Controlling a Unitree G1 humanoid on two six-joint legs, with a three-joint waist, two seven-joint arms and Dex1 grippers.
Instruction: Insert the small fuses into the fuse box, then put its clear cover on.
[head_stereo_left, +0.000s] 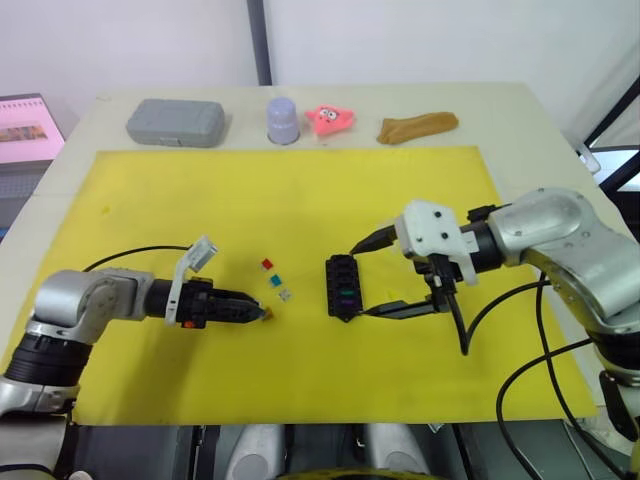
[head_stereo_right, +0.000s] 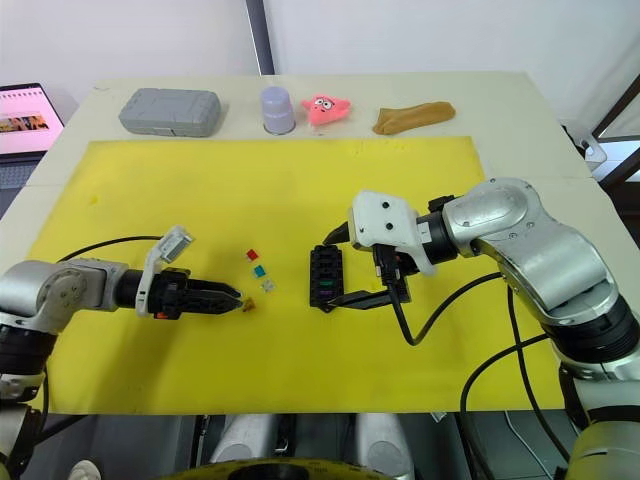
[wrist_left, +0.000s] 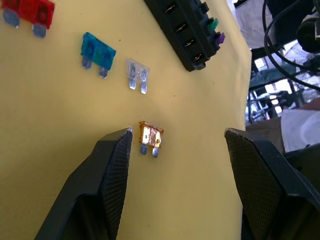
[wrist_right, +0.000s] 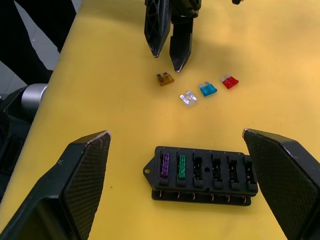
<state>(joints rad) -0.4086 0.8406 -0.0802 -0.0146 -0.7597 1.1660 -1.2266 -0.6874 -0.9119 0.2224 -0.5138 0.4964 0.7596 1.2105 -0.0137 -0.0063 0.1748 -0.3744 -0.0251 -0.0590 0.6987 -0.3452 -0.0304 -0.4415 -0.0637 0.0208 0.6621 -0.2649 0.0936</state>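
The black fuse box (head_stereo_left: 342, 285) lies mid-mat, with a purple fuse (wrist_right: 165, 165) and a green fuse (wrist_right: 182, 166) seated in its slots. To its left, loose on the mat, lie a red fuse (head_stereo_left: 267, 264), a teal fuse (head_stereo_left: 276, 280), a pale fuse (head_stereo_left: 285, 293) and an amber fuse (wrist_left: 150, 136). My left gripper (wrist_left: 177, 132) is open and low over the mat, and the amber fuse sits just inside one of its fingers (wrist_left: 112, 165). My right gripper (head_stereo_left: 360, 280) is open wide at the box's right side, one finger toward each end. The clear cover lies on the mat under my right gripper.
All of this lies on a yellow mat (head_stereo_left: 300, 200). Along the table's far edge stand a grey case (head_stereo_left: 175, 122), a lavender cup (head_stereo_left: 283, 119), a pink star toy (head_stereo_left: 331, 119) and a brown lump (head_stereo_left: 417, 126). A screen (head_stereo_left: 25, 125) sits at far left.
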